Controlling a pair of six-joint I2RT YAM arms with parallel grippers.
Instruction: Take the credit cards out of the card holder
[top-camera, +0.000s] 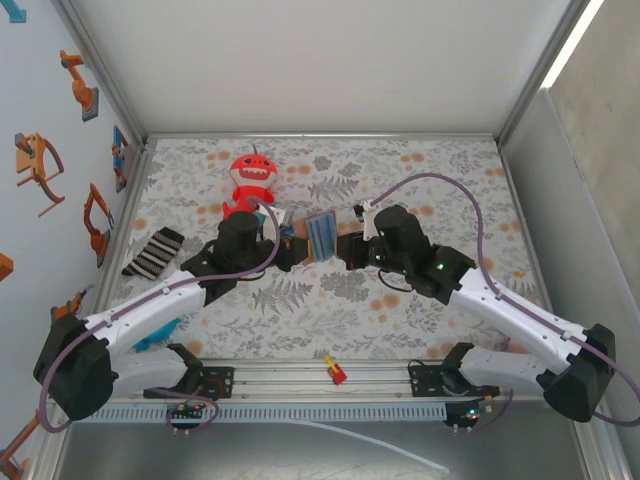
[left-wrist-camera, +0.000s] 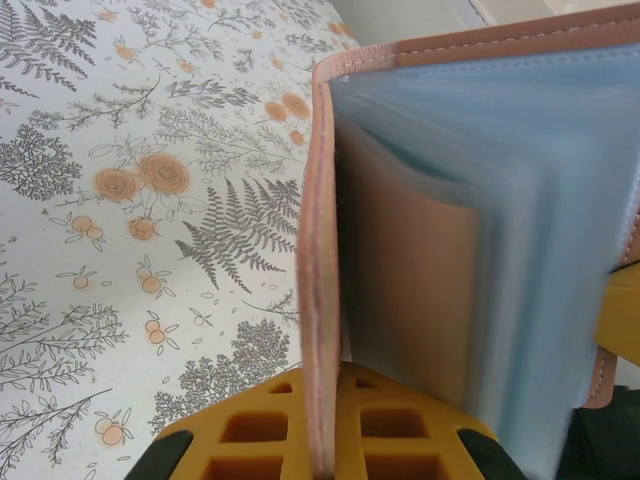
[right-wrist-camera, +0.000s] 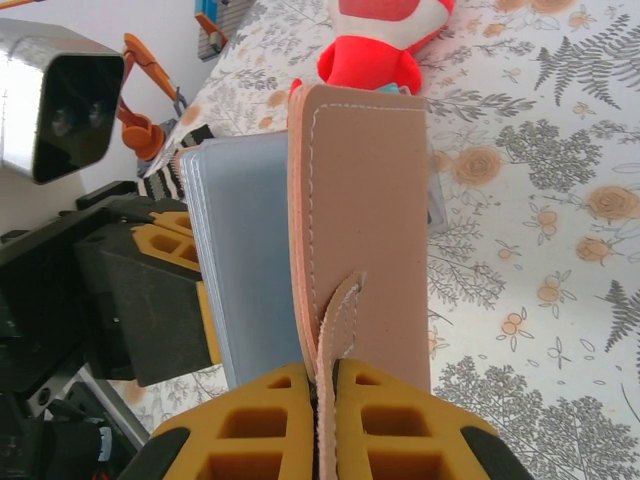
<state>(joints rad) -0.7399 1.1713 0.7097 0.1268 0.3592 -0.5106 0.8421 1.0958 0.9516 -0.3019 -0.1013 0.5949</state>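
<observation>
The tan card holder (top-camera: 320, 236) hangs open above the middle of the table, stretched between both grippers. My left gripper (top-camera: 292, 250) is shut on the edge of one leather cover (left-wrist-camera: 318, 300), which stands upright between the yellow fingers (left-wrist-camera: 250, 430). Pale blue plastic sleeves (left-wrist-camera: 540, 250) fan out to the right of that cover. My right gripper (right-wrist-camera: 328, 430) is shut on the thin leather strap (right-wrist-camera: 338, 315) of the other cover (right-wrist-camera: 365, 220). The credit cards are hidden inside the sleeves.
A red plush toy (top-camera: 252, 180) sits just behind the card holder. A striped black-and-white cloth (top-camera: 152, 252) lies at the left. A small red and yellow piece (top-camera: 334, 371) rests on the front rail. Floral tablecloth (top-camera: 420, 170) lies bare to the back right.
</observation>
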